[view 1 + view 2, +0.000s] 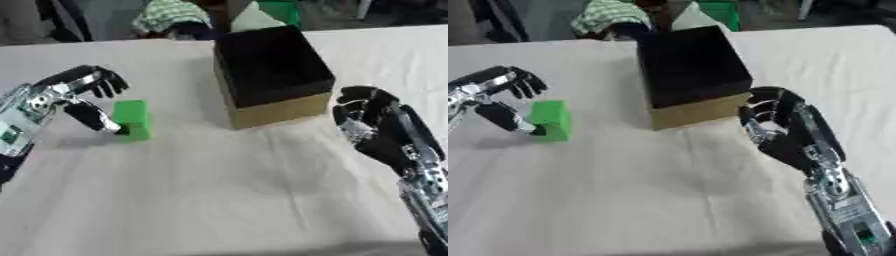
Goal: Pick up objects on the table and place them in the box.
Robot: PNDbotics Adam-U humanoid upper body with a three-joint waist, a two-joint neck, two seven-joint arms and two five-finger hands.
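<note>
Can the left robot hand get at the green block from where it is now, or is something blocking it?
Probably yes. The left robot hand sits right beside the green rectangular block, thumb at its near side and curled fingers above it. Nothing lies between them on the white tablecloth; the open black-lined cardboard box stands off to the right.

Green block (133, 118): upright on the white cloth, left of the box, well apart from it. Box (271, 75): open-topped, black inside, tan cardboard sides, standing at table centre toward the far edge, slightly askew.
</note>
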